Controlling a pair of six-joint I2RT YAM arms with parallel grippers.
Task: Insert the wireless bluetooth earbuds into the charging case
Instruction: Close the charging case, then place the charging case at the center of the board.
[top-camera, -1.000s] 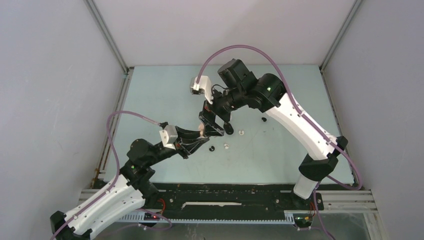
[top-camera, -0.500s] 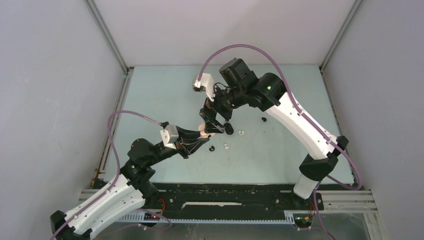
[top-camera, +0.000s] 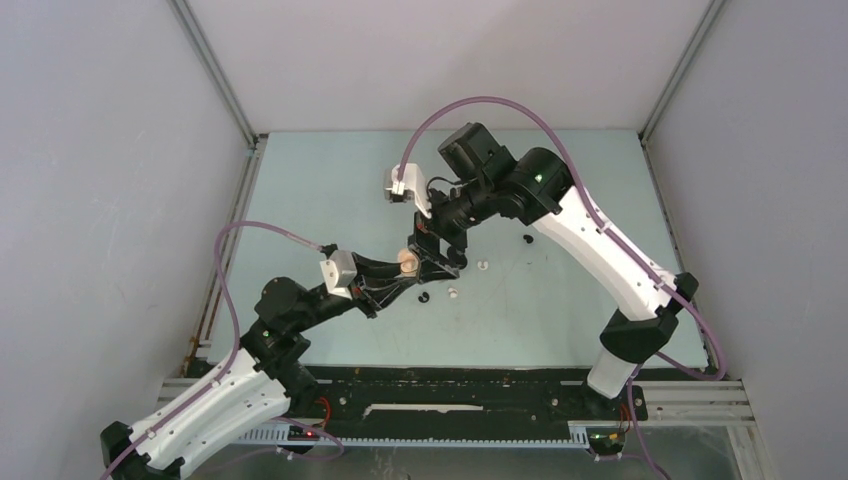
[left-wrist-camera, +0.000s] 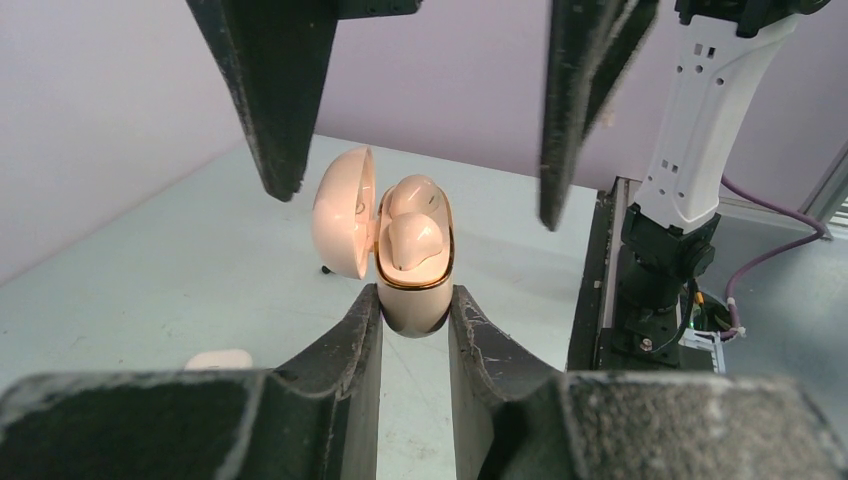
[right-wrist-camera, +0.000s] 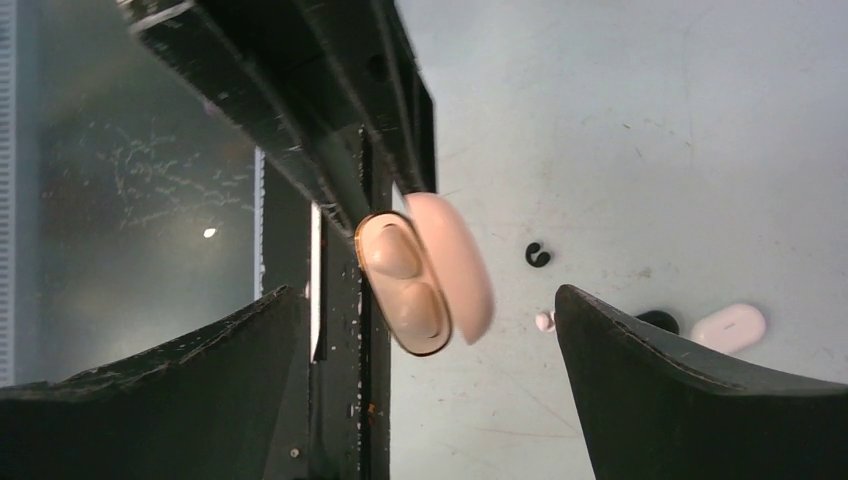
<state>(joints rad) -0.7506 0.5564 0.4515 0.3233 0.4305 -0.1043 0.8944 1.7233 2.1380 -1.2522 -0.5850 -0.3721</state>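
Note:
My left gripper (top-camera: 421, 268) is shut on the base of a beige charging case (left-wrist-camera: 415, 290) and holds it above the table. Its lid (left-wrist-camera: 343, 225) stands open. Two beige earbuds (left-wrist-camera: 412, 238) sit in its sockets. My right gripper (top-camera: 440, 246) hangs right over the case, open and empty. Its fingers (left-wrist-camera: 272, 90) stand on either side of the case and do not touch it. The right wrist view shows the case (right-wrist-camera: 402, 285) between the wide-open right gripper (right-wrist-camera: 425, 300). Loose on the table lie white buds (top-camera: 482, 265) and black buds (top-camera: 423, 297).
A white pebble case (right-wrist-camera: 728, 328) and a dark case (right-wrist-camera: 658, 320) lie on the table beside a white bud (right-wrist-camera: 544, 321) and a black bud (right-wrist-camera: 538, 255). Another black bud (top-camera: 527, 239) lies further right. The table (top-camera: 330, 200) has walls on three sides.
My right gripper has swung a little right and nearer, over the case held by the left gripper. The left gripper has hardly moved.

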